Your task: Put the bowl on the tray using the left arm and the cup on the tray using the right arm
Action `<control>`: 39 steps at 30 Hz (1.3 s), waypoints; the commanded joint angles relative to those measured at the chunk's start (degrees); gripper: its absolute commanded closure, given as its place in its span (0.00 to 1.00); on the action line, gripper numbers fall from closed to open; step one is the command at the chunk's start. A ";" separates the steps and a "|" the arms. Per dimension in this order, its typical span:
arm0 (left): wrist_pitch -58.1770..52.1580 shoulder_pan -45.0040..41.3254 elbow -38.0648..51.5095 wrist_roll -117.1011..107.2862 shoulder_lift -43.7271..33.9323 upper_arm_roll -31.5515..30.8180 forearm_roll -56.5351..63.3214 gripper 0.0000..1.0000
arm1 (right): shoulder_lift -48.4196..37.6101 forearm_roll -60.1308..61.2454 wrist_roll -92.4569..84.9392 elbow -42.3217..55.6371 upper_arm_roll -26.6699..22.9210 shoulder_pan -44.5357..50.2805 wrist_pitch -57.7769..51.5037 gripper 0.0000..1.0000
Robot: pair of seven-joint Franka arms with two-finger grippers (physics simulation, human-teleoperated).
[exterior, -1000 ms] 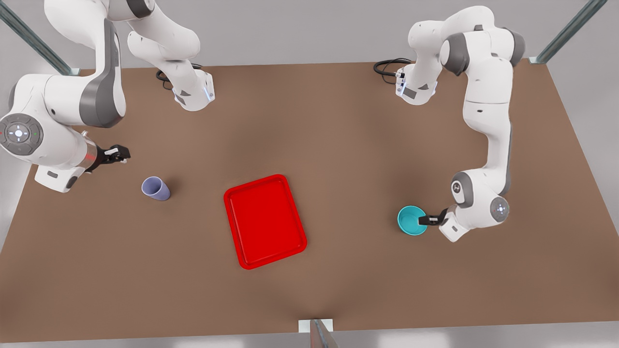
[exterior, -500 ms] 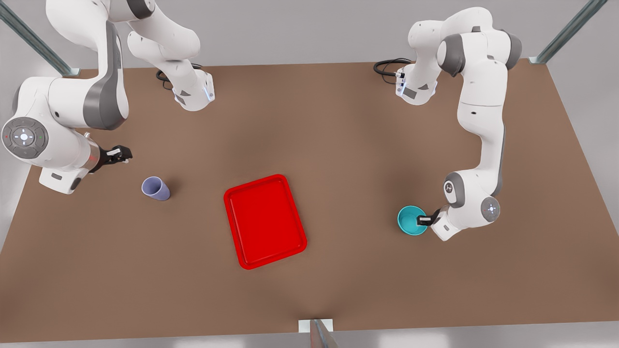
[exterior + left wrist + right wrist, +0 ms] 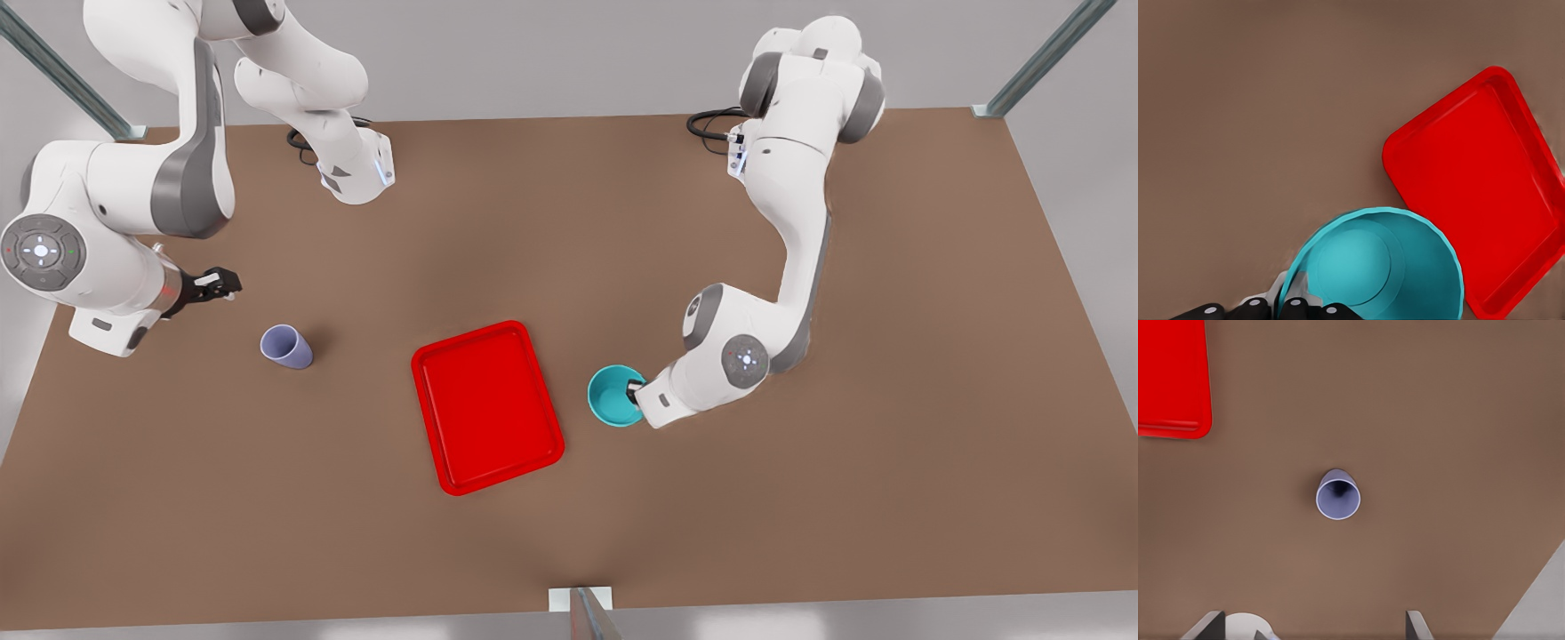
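The left gripper (image 3: pixel 636 392) sits at the near rim of the small round teal bowl (image 3: pixel 613 396), on the side toward the front view's right, and its black fingers (image 3: pixel 1293 308) are pinching that rim, one inside the wall and one outside, as the left wrist view shows. The bowl is upright, open side up, just beside the flat bright red rectangular tray (image 3: pixel 487 406) with rounded corners and a raised rim, off the tray's edge on the front view's right and not over it. From here I cannot tell whether the bowl rests on the brown bench (image 3: pixel 569 551) or hangs a little above it. The tray lies flat near the middle of the bench, turned slightly askew.

Over on the front view's left, the right gripper (image 3: pixel 218 284) hovers above the bench, well apart from the tray. The right wrist view shows its fingers (image 3: pixel 1208 625) spread wide with nothing between them. The small pale lavender tapered cup (image 3: pixel 285 346) stands upright on the bench, mouth up, near that gripper but clear of it, between the gripper and the tray. In the right wrist view the cup sits alone on bare bench with a corner of the tray off to one side.
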 commanded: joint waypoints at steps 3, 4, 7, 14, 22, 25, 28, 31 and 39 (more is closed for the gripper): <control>16.69 -7.04 2.62 -47.23 4.90 0.05 -0.14 0.79 | -0.02 0.01 -0.19 0.04 -0.03 0.00 0.08 0.00; 17.93 -7.04 3.94 -47.50 5.87 -0.04 -0.23 0.79 | -0.02 0.10 -0.10 0.04 0.06 0.09 0.08 0.00; 17.93 -8.10 7.80 -48.73 8.33 -2.15 -0.41 0.79 | -0.02 0.19 0.43 -0.05 -0.03 0.09 0.08 0.00; 20.39 -8.89 16.42 -49.70 16.24 -2.85 -0.05 0.00 | 0.25 0.28 0.43 -0.13 -0.03 0.18 0.08 0.00; -37.87 10.09 14.84 -29.05 -7.21 6.82 2.84 0.00 | 0.33 0.28 0.17 -0.05 -0.03 -0.09 0.08 0.00; -46.40 20.90 12.22 -9.46 -19.96 6.20 12.95 0.00 | 0.42 0.45 0.43 -0.22 0.06 1.49 0.00 0.00; -34.19 21.17 -8.89 -4.43 -32.54 5.15 15.24 0.00 | 0.42 2.47 0.60 0.04 0.06 3.60 0.52 0.00; -35.42 20.91 -8.63 -4.78 -30.25 4.97 15.41 0.00 | 0.60 2.65 7.80 -4.09 0.06 3.87 0.35 0.00; -35.59 18.97 -5.92 -4.43 -28.85 5.32 15.33 0.00 | 1.65 2.65 6.23 -24.73 -10.84 4.66 29.69 0.00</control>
